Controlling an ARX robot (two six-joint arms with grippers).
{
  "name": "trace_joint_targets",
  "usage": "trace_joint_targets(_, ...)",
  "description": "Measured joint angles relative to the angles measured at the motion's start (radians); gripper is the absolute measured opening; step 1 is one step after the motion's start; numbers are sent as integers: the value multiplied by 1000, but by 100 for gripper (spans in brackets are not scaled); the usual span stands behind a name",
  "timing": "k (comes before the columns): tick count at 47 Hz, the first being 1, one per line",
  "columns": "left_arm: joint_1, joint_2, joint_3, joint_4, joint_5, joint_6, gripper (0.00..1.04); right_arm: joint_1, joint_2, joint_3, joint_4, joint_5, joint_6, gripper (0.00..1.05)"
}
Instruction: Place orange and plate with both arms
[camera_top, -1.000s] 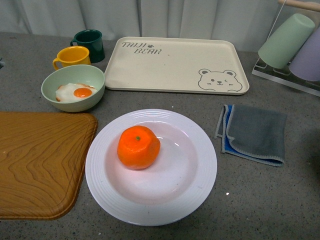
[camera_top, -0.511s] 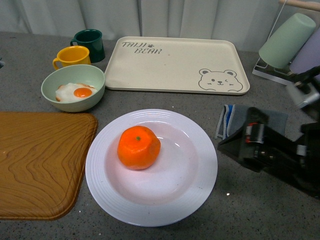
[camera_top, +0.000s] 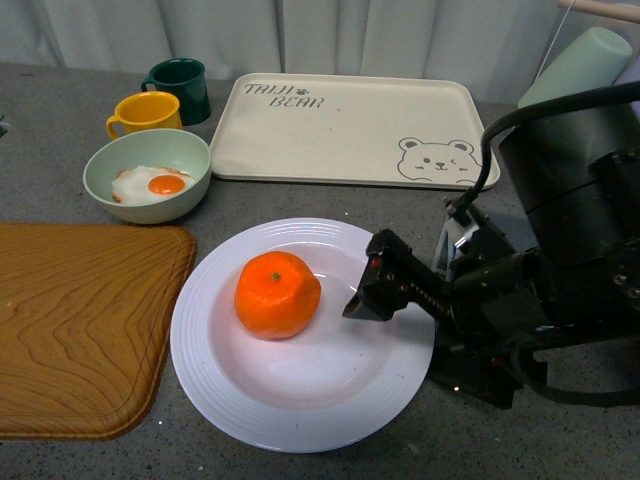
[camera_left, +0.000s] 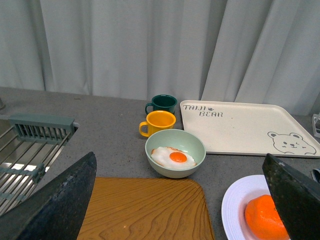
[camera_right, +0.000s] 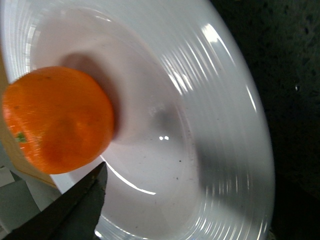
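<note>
Writing: "TAIJI BEAR", as far as it can be read, is printed on the cream tray (camera_top: 350, 130) at the upper centre of the front view. A bear face is drawn in the tray's lower right corner.
Orange: the orange (camera_top: 277, 293) is seated in the well of the plate (camera_top: 300, 425), left of the plate's middle, with its green stem dimple turned up.
Plate: the white ridged plate is set on the grey countertop (camera_top: 300, 200) at the lower centre. Part of its right rim is covered by the right arm.
Right gripper: the right gripper (camera_top: 372, 292) is held over the right part of the plate, near the orange but apart from it. Its fingers are spread. Only one dark finger is shown in the smeared right wrist view.
Left gripper: the left gripper (camera_left: 179, 165) is seen only in its own wrist view, fingers spread wide with nothing between them.
Cut off: the wooden tray (camera_top: 80, 320) is cut by the left edge. The pale green cup (camera_top: 575, 65) at the upper right is crossed by a cable.
Upper left: a fried egg (camera_top: 152, 184) is held in a pale green bowl (camera_top: 147, 150). A yellow mug (camera_top: 145, 112) and a dark green mug (camera_top: 180, 85) are set behind it.
</note>
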Motion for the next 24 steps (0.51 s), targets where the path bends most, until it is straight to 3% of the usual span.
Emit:
trace_joint_targets(9,0,0,0,0,0,0,98,12,52,88,-104,20,9,55)
trace_joint_targets(17,0,0,0,0,0,0,98,-4,71,117,-174,7,19,22)
trace_joint_targets(24,0,0,0,0,0,0,98,-34,23,75,-126,-70,62,11)
